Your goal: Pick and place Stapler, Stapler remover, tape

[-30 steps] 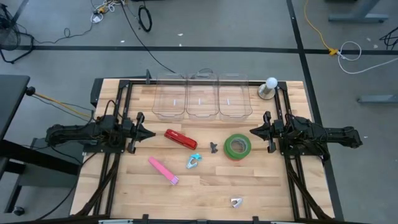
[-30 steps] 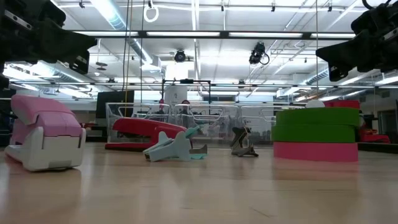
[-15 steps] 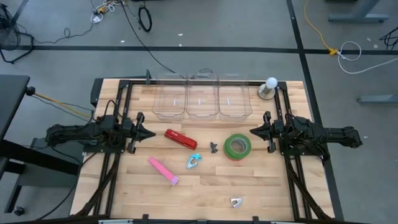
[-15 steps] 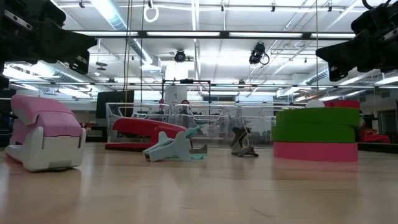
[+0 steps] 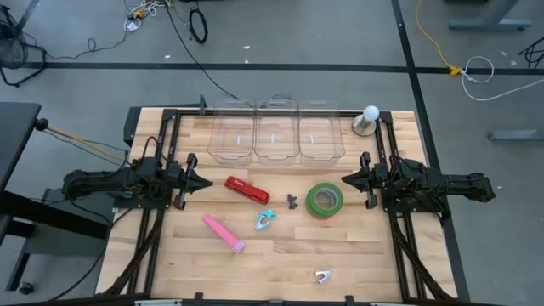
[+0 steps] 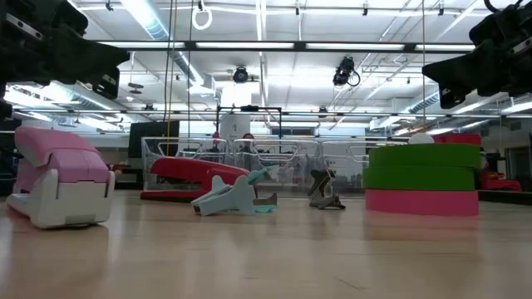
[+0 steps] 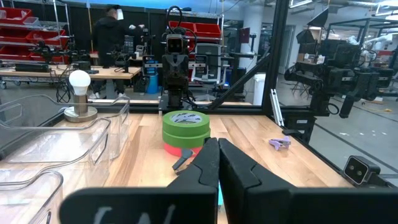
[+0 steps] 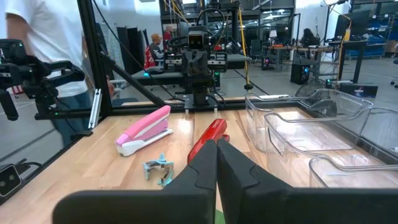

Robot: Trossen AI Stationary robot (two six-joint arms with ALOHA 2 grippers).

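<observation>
One camera looks straight down from high above, taking in the whole worktop (image 5: pixel 280 255) and both arms, while another sits at worktop height, looking level across into the room. Each wrist camera looks forward along its own arm toward the opposite arm. All four views share the middle of the worktop, where the stacked tape (image 5: pixel 324 200) (image 6: pixel 422 177) (image 7: pixel 186 127) and red stapler (image 5: pixel 246 189) (image 6: pixel 198 172) (image 8: pixel 208 138) lie.

Colours of the objects on the pale wood table (image 5: pixel 357 255).
Green tape roll (image 5: pixel 324 199) stacked on a red roll (image 6: pixel 421 202); red stapler (image 5: pixel 246 189); pink stapler (image 5: pixel 223 232) with white base; teal staple remover (image 5: pixel 264 221); dark grey remover (image 5: pixel 291 201); lilac-grey remover (image 5: pixel 322 275) near the front edge; three clear bins (image 5: pixel 276 132) along the far edge; white bulb (image 5: pixel 371 112) on a grey base; black arms and frame.
</observation>
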